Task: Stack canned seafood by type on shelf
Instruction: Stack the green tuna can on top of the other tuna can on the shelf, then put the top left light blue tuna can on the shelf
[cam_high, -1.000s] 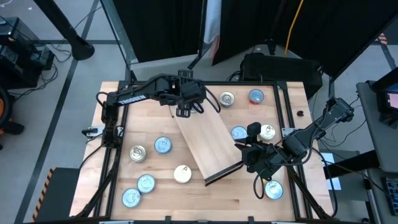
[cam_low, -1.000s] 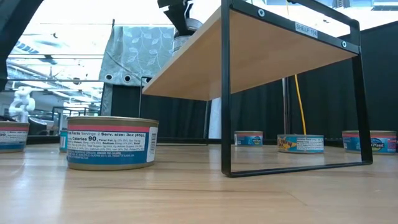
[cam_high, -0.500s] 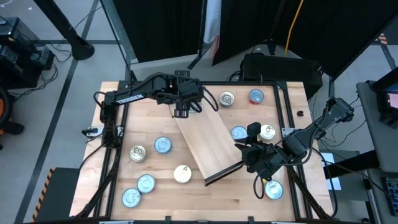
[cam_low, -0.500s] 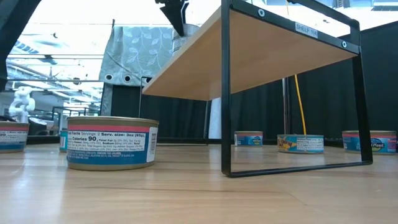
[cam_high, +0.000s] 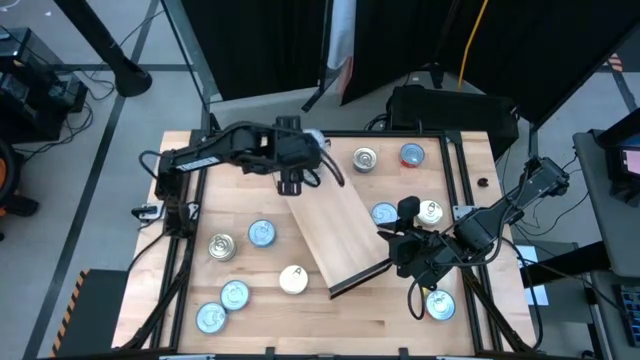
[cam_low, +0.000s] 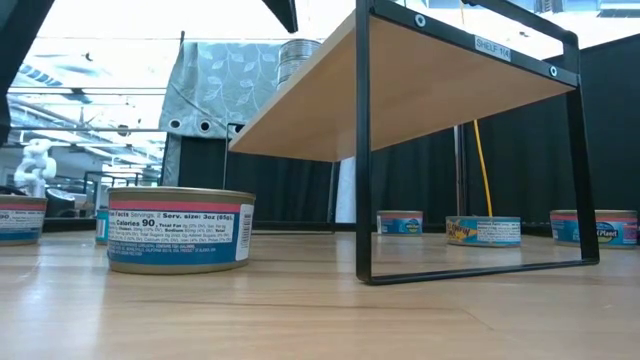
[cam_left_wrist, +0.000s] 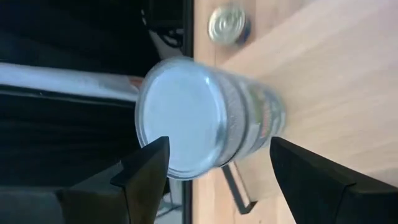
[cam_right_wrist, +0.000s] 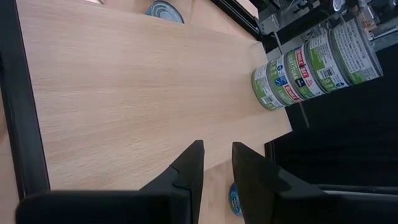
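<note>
The shelf (cam_high: 335, 230) is a light-wood board on a thin dark frame, standing slantwise in the middle of the table. A stack of several tins (cam_left_wrist: 186, 121) stands on its far end, also seen in the right wrist view (cam_right_wrist: 283, 78) and the low view (cam_low: 300, 55). My left gripper (cam_high: 291, 183) hangs open above that stack; its fingers (cam_left_wrist: 146, 171) stand on either side of the blue-white top, clear of it. My right gripper (cam_high: 397, 243) waits at the shelf's right long edge, fingers (cam_right_wrist: 186, 168) a narrow gap apart with nothing between them.
Loose tins lie around the shelf: several at the near left (cam_high: 234, 294), a cream one (cam_high: 293, 280) by the shelf's near end, two at the far edge (cam_high: 365, 158), two on the right (cam_high: 384, 213), and one under the right arm (cam_high: 440, 305).
My left gripper has risen off the stack of tins and drawn back a little toward the table's left edge, staying open. In the low view it has gone almost out of the top, and the stack stands uncovered on the shelf.
</note>
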